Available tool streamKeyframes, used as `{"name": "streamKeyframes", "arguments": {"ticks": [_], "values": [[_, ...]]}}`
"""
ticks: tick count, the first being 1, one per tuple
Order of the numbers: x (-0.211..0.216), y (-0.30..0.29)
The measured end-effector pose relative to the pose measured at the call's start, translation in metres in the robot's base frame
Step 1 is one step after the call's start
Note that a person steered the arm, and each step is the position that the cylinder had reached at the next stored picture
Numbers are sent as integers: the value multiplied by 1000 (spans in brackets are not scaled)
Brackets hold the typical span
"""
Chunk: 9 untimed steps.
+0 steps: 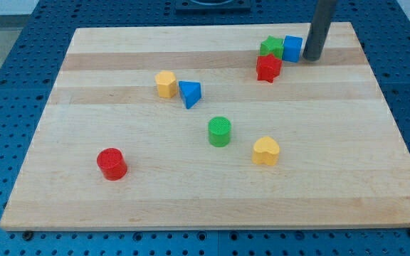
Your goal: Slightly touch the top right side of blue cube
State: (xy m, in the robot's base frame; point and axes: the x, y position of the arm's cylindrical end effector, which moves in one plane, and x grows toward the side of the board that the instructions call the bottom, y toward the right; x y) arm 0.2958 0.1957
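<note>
My tip (a bare rod end, with no pincer to spread or press together) stands just off the view's right side of the blue cube, seemingly touching it, with the green star and red star left beyond it.

Matt plastic blocks with finely ribbed tops, such as the green cylinder, on a smooth, pale wooden desk.

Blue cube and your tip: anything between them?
Nothing: in the camera view, my tip sits right beside the blue cube, on its right side, no block between.
</note>
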Motion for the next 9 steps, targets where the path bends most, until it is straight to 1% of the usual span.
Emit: {"name": "streamKeyframes", "arguments": {"ticks": [2,7,8,9], "values": [[-25,2],[-26,-12],[-25,-12],[3,-11]]}}
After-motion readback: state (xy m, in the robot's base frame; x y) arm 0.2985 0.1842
